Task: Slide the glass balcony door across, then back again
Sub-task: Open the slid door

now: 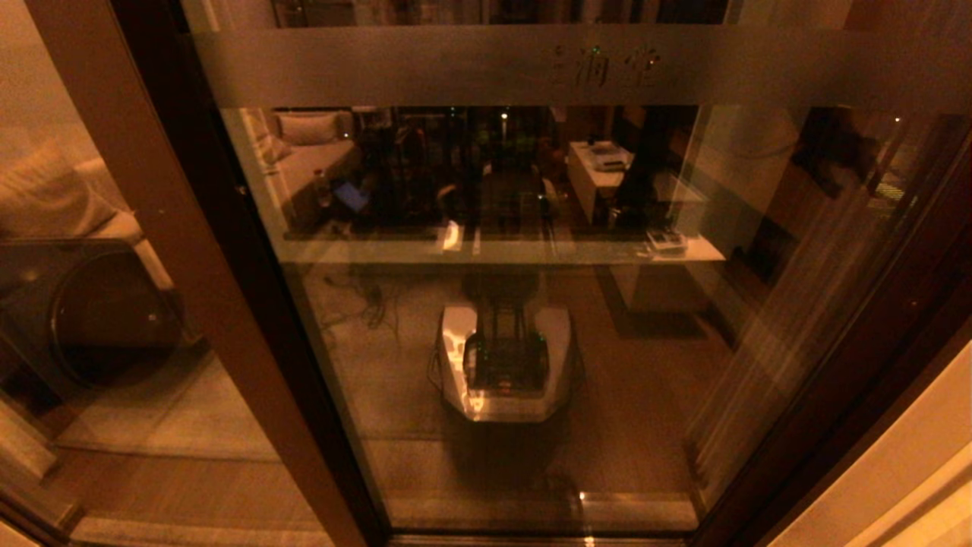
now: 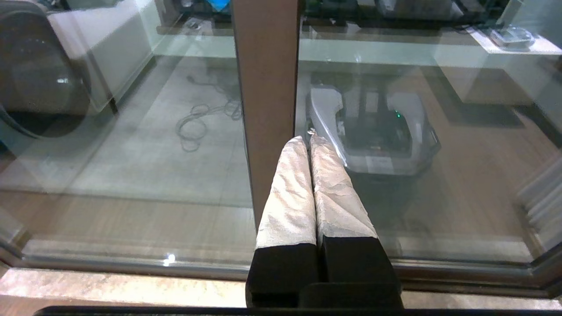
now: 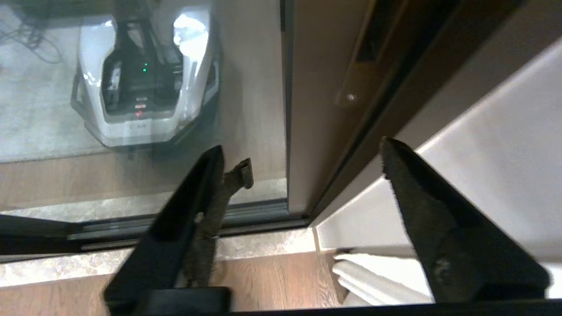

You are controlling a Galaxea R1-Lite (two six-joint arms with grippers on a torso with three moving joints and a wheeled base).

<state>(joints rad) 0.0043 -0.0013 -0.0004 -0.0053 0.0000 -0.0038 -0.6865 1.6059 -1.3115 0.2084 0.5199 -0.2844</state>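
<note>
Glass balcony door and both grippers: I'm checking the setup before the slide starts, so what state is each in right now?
glass balcony door: shut against the right-hand jamb, its handle stile untouched.
door handle: recessed in the stile, nothing gripping it.
right gripper: open, fingers spread in front of the handle stile, not touching it.
left gripper: shut, empty, pointing at the door's left stile.

Glossy clear glass balcony door [image 1: 493,319], matt brown frame, wood-grain floor [image 3: 272,281]
</note>
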